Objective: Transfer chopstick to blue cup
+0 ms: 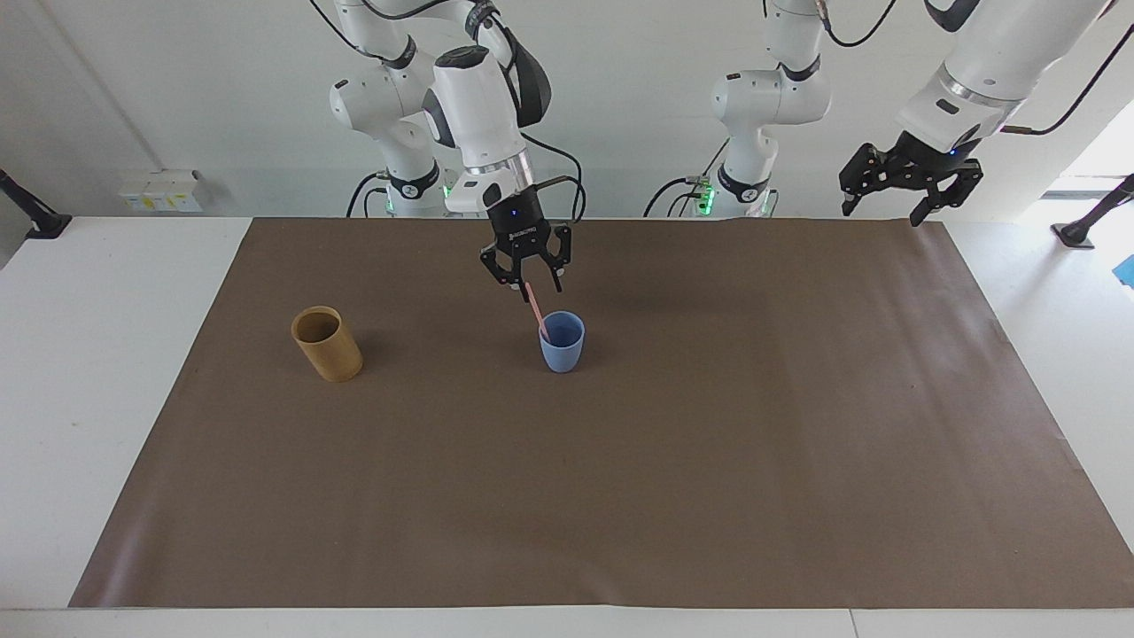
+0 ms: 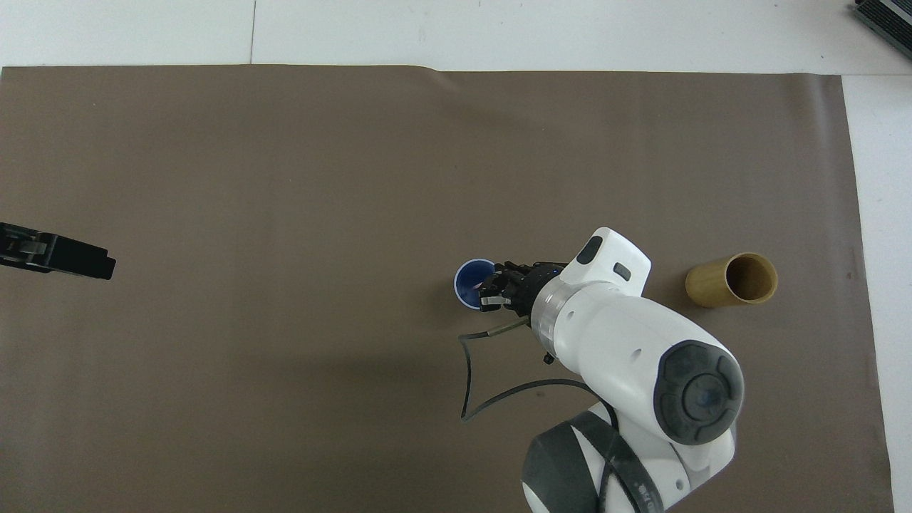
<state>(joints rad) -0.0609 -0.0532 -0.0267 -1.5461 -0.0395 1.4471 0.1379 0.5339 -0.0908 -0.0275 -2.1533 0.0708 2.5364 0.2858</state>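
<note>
The thin pale pink chopstick (image 1: 535, 314) leans in the small light-blue matte cup (image 1: 562, 342), its lower end inside, its upper end between the spread jaws of the right gripper (image 1: 526, 282), which hangs just over the cup. The left gripper (image 1: 889, 206) waits with jaws wide over the brown mat (image 1: 620, 496) at its arm's end of the tabletop.

Tan cup (image 1: 327, 344) on brown mat (image 1: 620, 496).
</note>
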